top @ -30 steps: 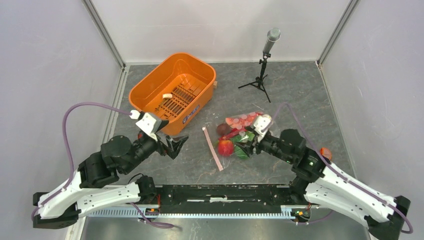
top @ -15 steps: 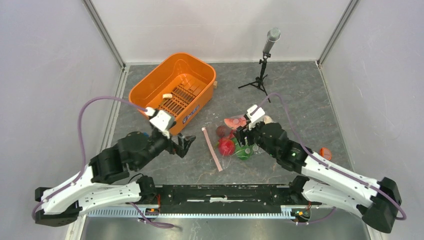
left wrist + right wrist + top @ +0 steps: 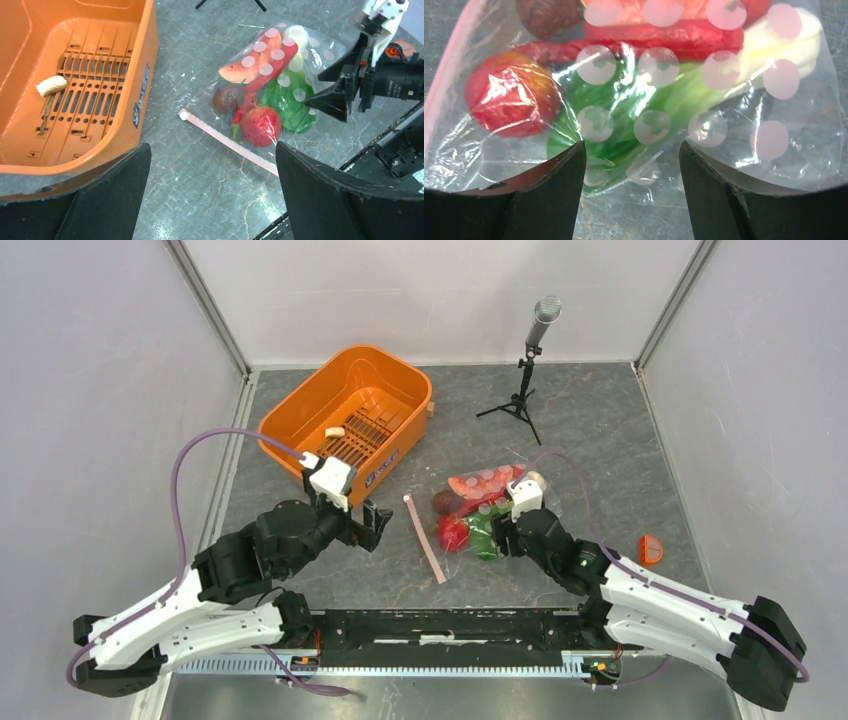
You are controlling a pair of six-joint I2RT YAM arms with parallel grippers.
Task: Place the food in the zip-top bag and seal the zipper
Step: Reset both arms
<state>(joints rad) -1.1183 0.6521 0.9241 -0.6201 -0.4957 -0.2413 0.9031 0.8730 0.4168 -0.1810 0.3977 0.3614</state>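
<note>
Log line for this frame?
food in bag | zipper seal unclear | left gripper open, beside tub | right gripper open at bag

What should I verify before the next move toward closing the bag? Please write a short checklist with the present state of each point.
1. Food in the zip-top bag: ok; the watermelon slice, green leafy vegetable, dark round piece and red pieces lie under the plastic.
2. Zipper free to reach: ok; it lies on the table, nothing on it.
3. Zipper sealed: cannot tell.
4. Left gripper open and empty: ok.
5. Right gripper open and empty, over the bag: ok.
6. Nothing left behind: cannot tell; a pale piece lies in the orange tub.
</note>
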